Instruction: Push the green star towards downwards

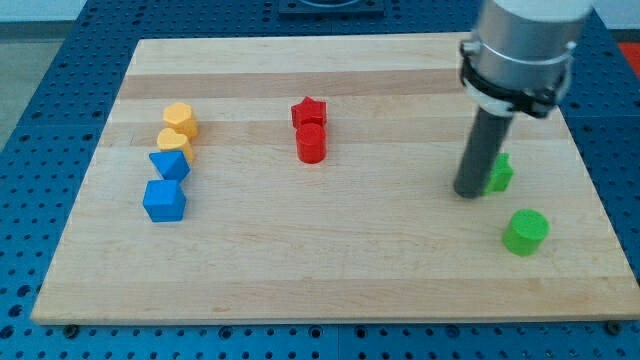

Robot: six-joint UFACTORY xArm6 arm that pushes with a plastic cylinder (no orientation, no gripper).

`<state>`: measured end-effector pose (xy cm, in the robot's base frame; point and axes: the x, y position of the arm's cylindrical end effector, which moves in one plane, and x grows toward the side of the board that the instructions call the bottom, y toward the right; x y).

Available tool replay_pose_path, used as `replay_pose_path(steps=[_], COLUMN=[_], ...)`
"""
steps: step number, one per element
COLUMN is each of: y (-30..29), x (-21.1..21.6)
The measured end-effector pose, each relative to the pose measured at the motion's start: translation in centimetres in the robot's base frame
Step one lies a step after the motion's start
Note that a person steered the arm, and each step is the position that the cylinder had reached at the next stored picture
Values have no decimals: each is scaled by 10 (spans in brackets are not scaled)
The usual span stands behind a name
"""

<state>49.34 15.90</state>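
The green star [499,173] lies at the view's right side of the wooden board, partly hidden behind my rod. My tip [469,193] rests on the board just to the left of the star, touching or nearly touching it. A green cylinder [525,232] stands below and to the right of the star.
A red star [309,112] sits above a red cylinder [312,144] near the board's middle top. At the view's left are two yellow blocks [180,120] [174,143] stacked in a column above two blue blocks [169,165] [164,201]. The board's right edge [590,180] is close to the star.
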Motion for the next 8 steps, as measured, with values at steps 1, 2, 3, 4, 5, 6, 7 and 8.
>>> replay_pose_path(steps=[1, 2, 3, 4, 5, 6, 7, 8], y=[-7, -38, -55, -7, 9, 22, 26, 33], x=[1, -20, -82, -118, -114, -68, -43, -22])
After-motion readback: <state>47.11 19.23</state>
